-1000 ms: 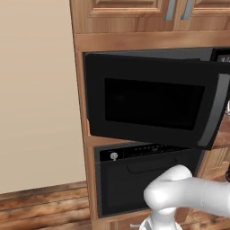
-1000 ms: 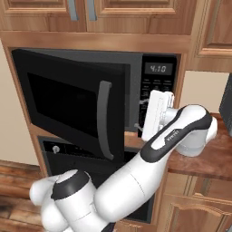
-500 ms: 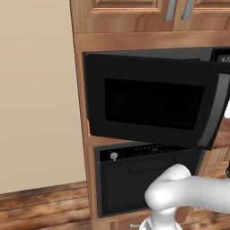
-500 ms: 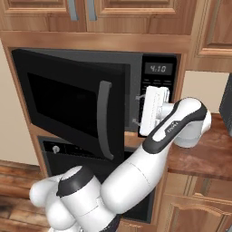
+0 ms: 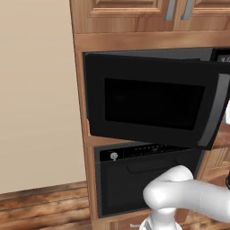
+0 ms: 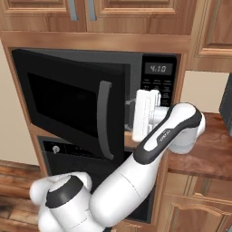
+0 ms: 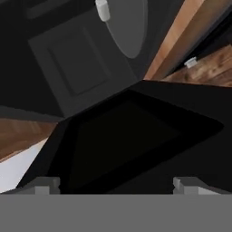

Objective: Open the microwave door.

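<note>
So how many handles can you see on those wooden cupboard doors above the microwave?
2. Both are grey vertical bars at the very top, side by side where the two doors meet: the left handle and the right handle. Others may lie outside the picture.

A tall wooden cabinet column (image 5: 81,112) carries the built-in appliances, the microwave (image 6: 154,81) set in its upper bay and a black oven (image 5: 143,179) in the bay just below. Wooden cupboard doors (image 6: 136,13) close the top. To the right a wooden countertop (image 6: 204,154) adjoins the column (its surface partly behind the arm). Wood plank floor (image 5: 40,206) lies beneath.
</note>
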Motion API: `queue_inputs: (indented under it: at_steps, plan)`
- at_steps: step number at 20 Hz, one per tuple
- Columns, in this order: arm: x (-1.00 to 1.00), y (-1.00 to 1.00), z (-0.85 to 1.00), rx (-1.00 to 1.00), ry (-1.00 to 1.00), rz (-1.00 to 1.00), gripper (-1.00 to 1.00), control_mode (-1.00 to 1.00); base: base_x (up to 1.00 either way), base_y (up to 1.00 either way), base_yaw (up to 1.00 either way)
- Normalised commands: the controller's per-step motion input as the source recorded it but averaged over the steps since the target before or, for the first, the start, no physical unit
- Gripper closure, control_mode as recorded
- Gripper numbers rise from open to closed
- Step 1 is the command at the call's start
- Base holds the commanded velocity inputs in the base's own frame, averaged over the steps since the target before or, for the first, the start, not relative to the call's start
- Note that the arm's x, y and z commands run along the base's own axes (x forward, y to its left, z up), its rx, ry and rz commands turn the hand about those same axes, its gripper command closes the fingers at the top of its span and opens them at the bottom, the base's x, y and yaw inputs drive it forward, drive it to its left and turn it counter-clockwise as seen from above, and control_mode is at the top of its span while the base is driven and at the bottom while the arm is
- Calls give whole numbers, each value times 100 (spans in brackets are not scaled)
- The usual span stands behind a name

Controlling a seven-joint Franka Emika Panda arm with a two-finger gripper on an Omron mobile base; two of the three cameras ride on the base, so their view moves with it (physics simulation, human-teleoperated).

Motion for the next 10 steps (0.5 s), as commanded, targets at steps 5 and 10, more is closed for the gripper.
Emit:
queue_inputs:
  at_steps: [5,10]
  plan:
    - [-41,43,3,0,-6,3,-100,-100,0,0,0]
    - [-51,38,7,0,-4,5,-100,-100,0,0,0]
